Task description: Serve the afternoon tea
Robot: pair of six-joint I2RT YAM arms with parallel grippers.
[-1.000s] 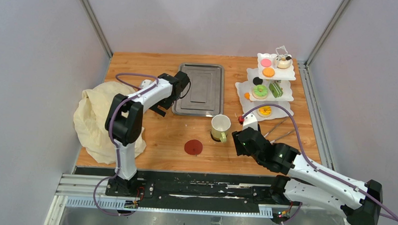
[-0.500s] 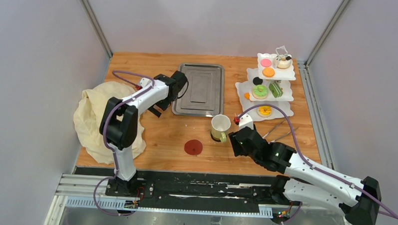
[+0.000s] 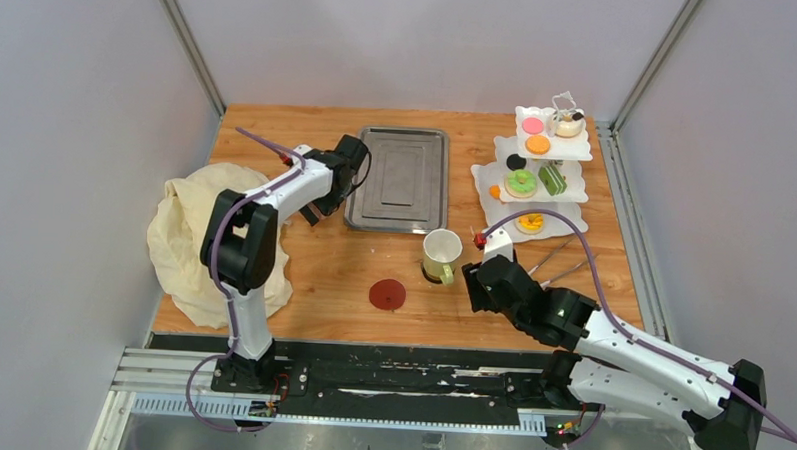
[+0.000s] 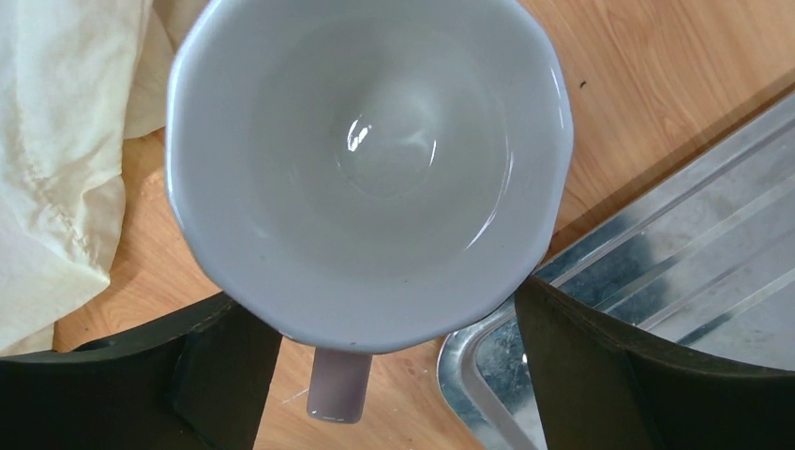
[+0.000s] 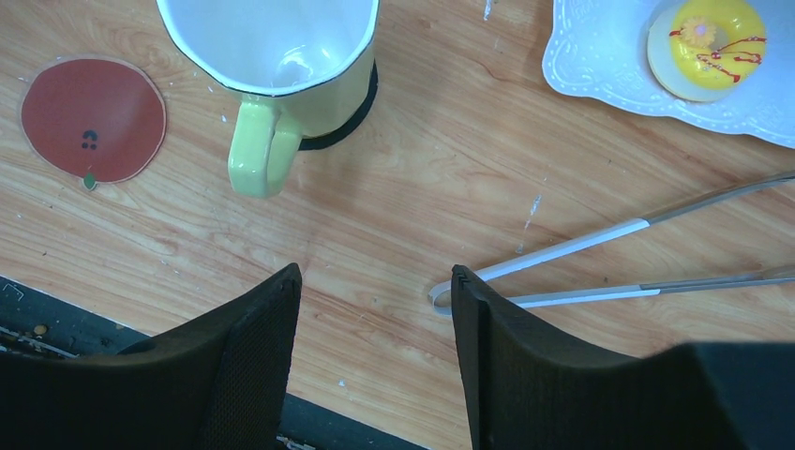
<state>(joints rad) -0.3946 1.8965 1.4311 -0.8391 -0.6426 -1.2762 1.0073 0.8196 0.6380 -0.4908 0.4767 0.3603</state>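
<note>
Left gripper [image 4: 394,328] moved leftward along steel tray [image 4: 675,281] edge since earlier frame, jaws open around grey mug [image 4: 375,169] beside tray corner, mug axis vertical, mouth up, handle toward wrist, right gripper [image 5: 375,319] jaws spread over surface [image 5: 403,197] beside yellow mug [image 5: 281,66], handle toward near edge.

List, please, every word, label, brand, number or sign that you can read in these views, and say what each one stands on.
There is no readable text in any view.
The round red coaster bears only small dark dots and a green leaf mark, no letters.
The yellow-green mug, the pale grey mug, the rectangular steel tray and the white tiered stand show no printing.
</note>
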